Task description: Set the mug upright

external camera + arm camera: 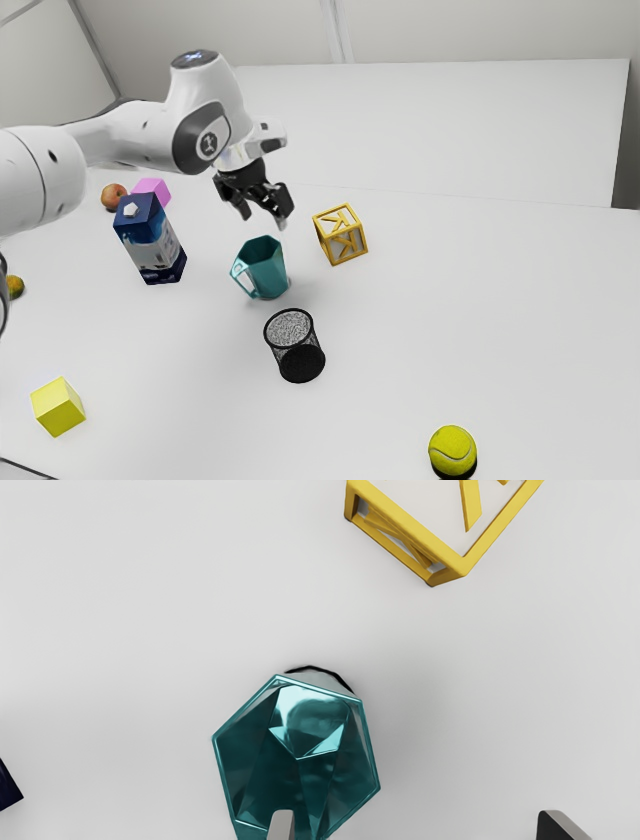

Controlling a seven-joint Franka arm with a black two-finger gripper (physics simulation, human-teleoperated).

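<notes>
Mug (262,268) stands upright on the worktop (400,350), gripper (264,215) spread wide above it, so imo nothing's left to right, just keep clear.

Exterior view: bright, diffuse light, apparently from overhead, renders the desk (480,300) nearly white. The yellow block (57,408) is palest on top and deeper in tone on its sides; a dark, compact shadow lies under the tennis ball (453,450). The white arm (130,135) grades into soft grey along its underside. Wrist view: a broad, faint shadow with feathered margins spreads beside the mug (255,775). Pale cyan glints mark its inner base and rim, against dark inner walls. Straight edges on the letter cube (415,528) appear straight.
</notes>
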